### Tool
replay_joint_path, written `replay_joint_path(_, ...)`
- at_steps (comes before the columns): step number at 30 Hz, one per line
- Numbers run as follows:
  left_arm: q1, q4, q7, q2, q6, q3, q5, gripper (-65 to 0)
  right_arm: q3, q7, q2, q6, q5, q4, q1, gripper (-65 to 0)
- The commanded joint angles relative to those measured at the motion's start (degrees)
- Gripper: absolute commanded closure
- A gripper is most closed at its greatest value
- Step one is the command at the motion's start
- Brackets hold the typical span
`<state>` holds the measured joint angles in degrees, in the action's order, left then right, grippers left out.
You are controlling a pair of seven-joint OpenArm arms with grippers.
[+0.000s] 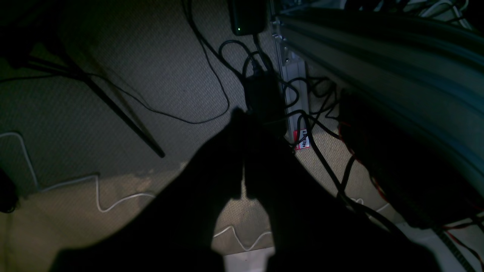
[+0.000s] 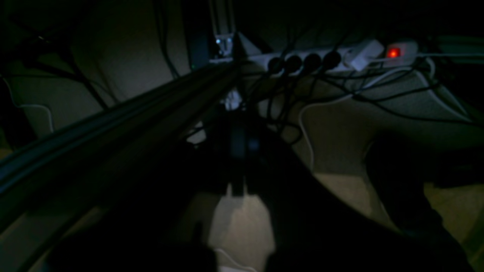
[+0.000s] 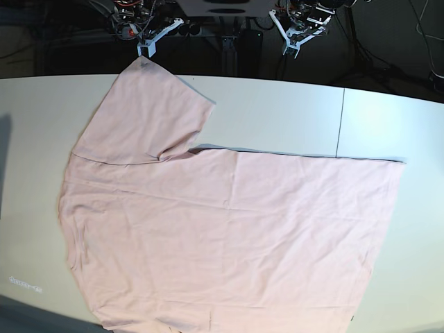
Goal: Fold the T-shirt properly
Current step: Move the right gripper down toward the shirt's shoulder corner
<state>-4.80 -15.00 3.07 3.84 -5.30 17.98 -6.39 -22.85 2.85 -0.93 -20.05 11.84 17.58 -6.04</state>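
While both arms sit at the far edge, we note the following.

T-shirt: we see the pale pink T-shirt [image 3: 208, 236] spread flat on the white table [image 3: 277, 114], plain side up, no lettering showing to us. It fills most of the near and middle tabletop.

Sleeve: one sleeve [image 3: 146, 114] fans toward the far left of the base view, its tip touching the table's back edge just below one of the grippers.

Hem and edges: the straight edge on the base view's right runs near the table seam [image 3: 340, 121]; the near edge runs out of view at the bottom.

Right gripper: we find the right gripper [image 3: 147, 43] at the far left of the base view, behind the table edge, just above the sleeve tip. Its fingers are pressed together and we see nothing between them. In its wrist view the claw [image 2: 239, 166] is a dark silhouette over carpet.

Left gripper: the left gripper [image 3: 295, 40] hangs at the far right-centre of the base view, behind the table and well apart from the cloth. In its wrist view the two fingers [image 1: 242, 158] meet along their length, closed on nothing.

Floor: we see carpet, tangled black cables [image 1: 211, 75] and a lit power strip [image 2: 329, 58] below the arms.
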Motion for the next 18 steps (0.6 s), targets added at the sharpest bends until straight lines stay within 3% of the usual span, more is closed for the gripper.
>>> replay_joint_path(1, 0.0, -0.42, 0.09, 0.15, 1.22, 0.0, 0.04, 0.0, 0.07, 0.83, -0.17, 3.17, -0.28, 0.33, -0.22, 0.0)
replay_joint_path(8, -0.15, -0.42, 0.15, 0.13, 1.2, 0.0, 0.0, -0.1, 0.07, 0.81, -0.17, 3.15, -0.26, 0.74, -0.5, 0.0)
replay_joint_path(11, -0.15, -0.42, 0.9, 0.13, 1.22, 0.0, 0.0, -4.2, 0.07, 0.79, -0.17, 3.15, -0.26, 0.74, -0.55, 0.0)
replay_joint_path(15, -0.15, -0.42, 3.34, 0.15, 1.2, 0.0, -0.24, -16.1, 0.07, 0.81, -0.2, 3.17, -0.28, 0.74, -0.83, -19.3)
replay_joint_path(18, -0.17, -0.42, 3.37, 0.17, 1.2, 0.0, -0.22, -16.8, 0.07, 0.79, -0.17, 3.17, -0.28, 0.74, -0.98, -28.0)
